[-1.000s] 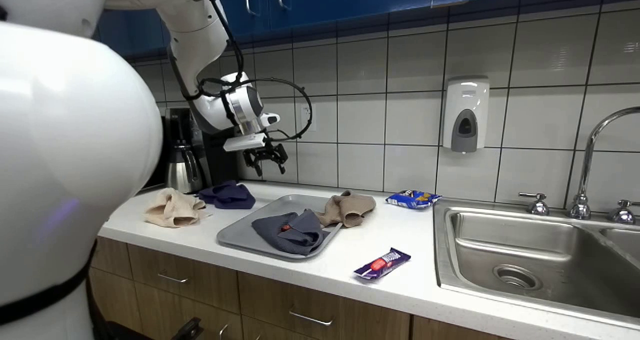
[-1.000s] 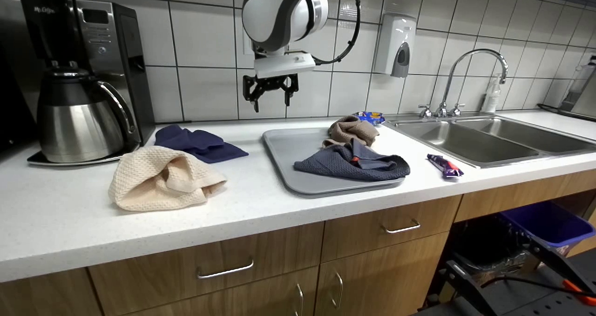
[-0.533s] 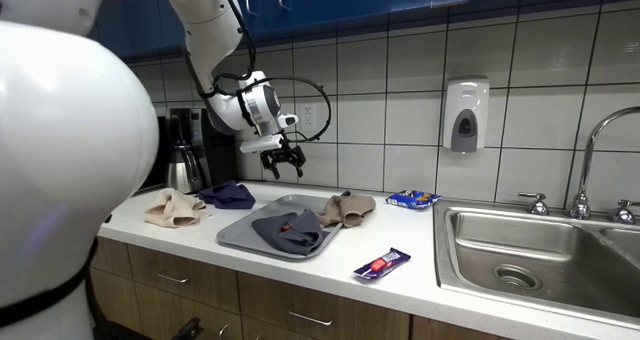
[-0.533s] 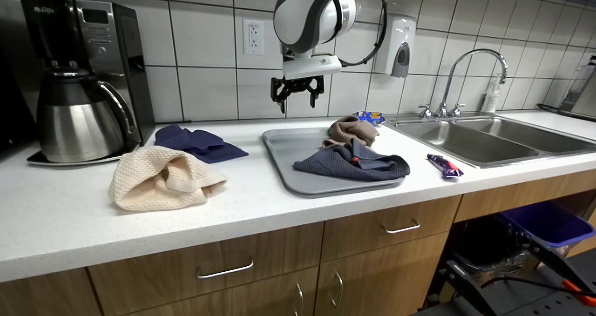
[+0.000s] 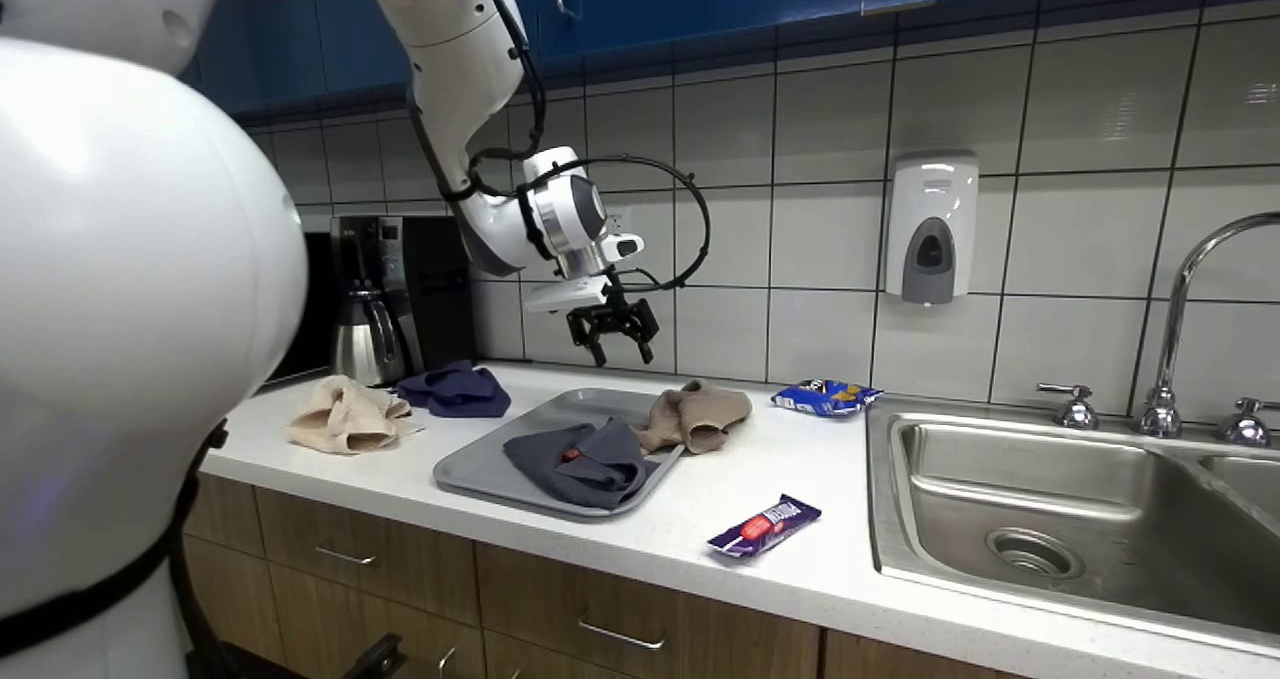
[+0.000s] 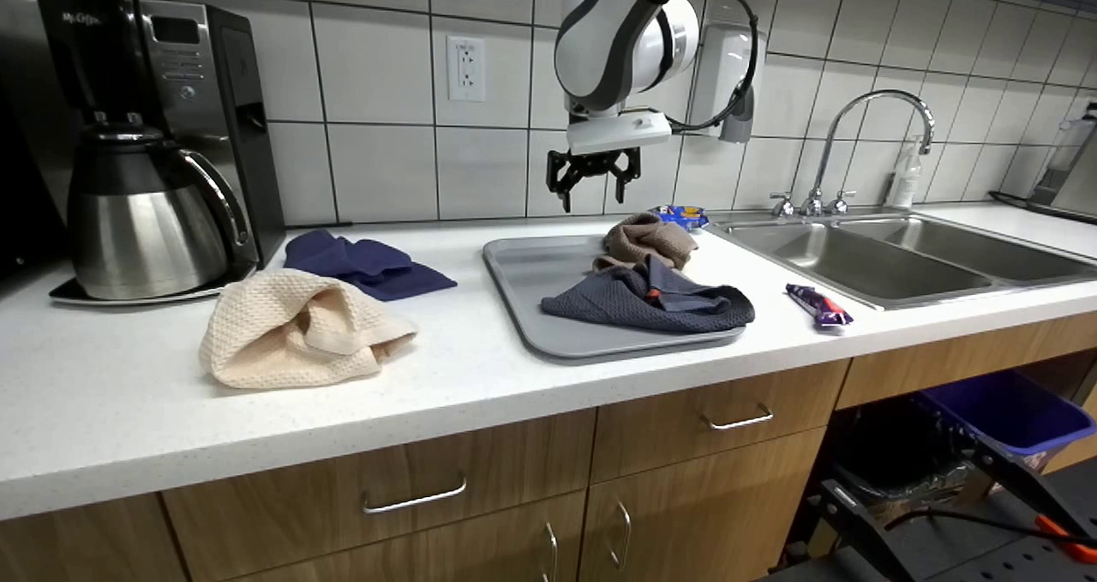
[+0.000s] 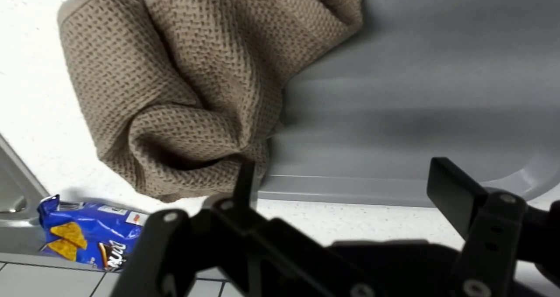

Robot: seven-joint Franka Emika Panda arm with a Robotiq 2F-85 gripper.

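Jaws: wide apart, nothing clamped; they hang clear of the things below in both exterior views; main risk, I'd judge, is an off-centre descent, b/c one side overlaps the brown cloth (image 7: 197, 82) in the wrist view & the other the gray tray (image 7: 415, 126).
Brown cloth: could bunch or slip out if just a loose fold got pinched; lies below & mostly to one side of the jaws, not btwn them; draped partly on tray, partly on counter (image 6: 463, 333).
Gray tray: rim might get nipped or bumped, prob. shoving tray + load; cause would be coming down as lined up now, since its rim shows across the gap.
Charcoal cloth (image 6: 630, 308): on tray, close by the brown one; a tug there could drag it along & lose the small red item (image 6: 654, 294) in its folds.
Blue packet (image 7: 94, 231): past the brown cloth, just beside the sink (image 5: 890, 499); looks light, so a stray knock might slide it in.
Purple wrapper (image 5: 765, 529): nr counter's front edge; wide low swing could sweep it off.
Navy cloth (image 6: 368, 265) & cream cloth (image 6: 300, 329): well apart from jaws, nr coffee maker (image 6: 206, 93); little risk.
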